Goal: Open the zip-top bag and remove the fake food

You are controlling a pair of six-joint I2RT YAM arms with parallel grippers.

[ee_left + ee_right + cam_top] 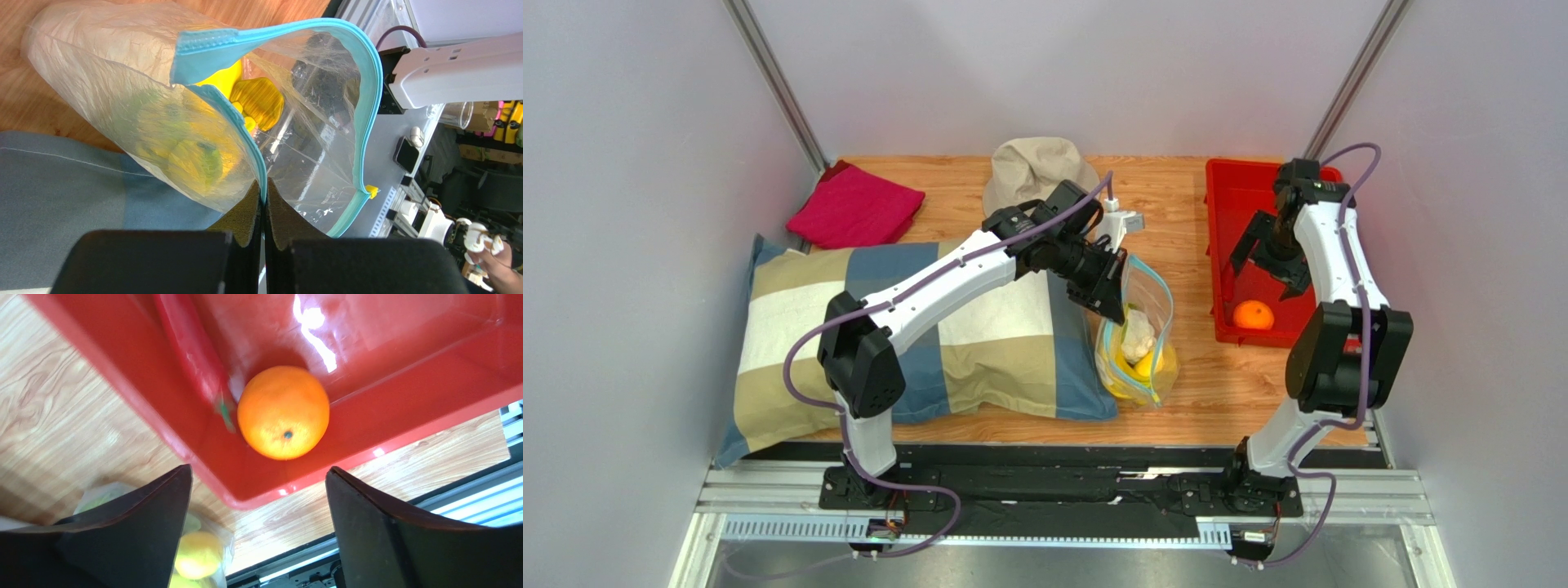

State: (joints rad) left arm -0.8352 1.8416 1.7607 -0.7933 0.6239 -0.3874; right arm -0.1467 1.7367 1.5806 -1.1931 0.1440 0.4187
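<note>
Fingers (244, 215) of the left gripper (264, 191), arm stretched forward, pinch the rim of the zip-top bag (92, 79) left of the red bin (399, 410), while the right gripper (258, 471) hangs wide-spread above the orange (283, 412) inside it

Left arm (940, 288): stretched from its base up and across to the zip-top bag (1143, 325), wrist bent down over the bag's mouth. Left gripper (264, 196): fingers pressed together, pinching the bag's blue zip rim. Right arm (1333, 251): folded upright well to the right of the bag, wrist angled down. Right gripper (258, 470): jaws wide apart, nothing between them.
</note>
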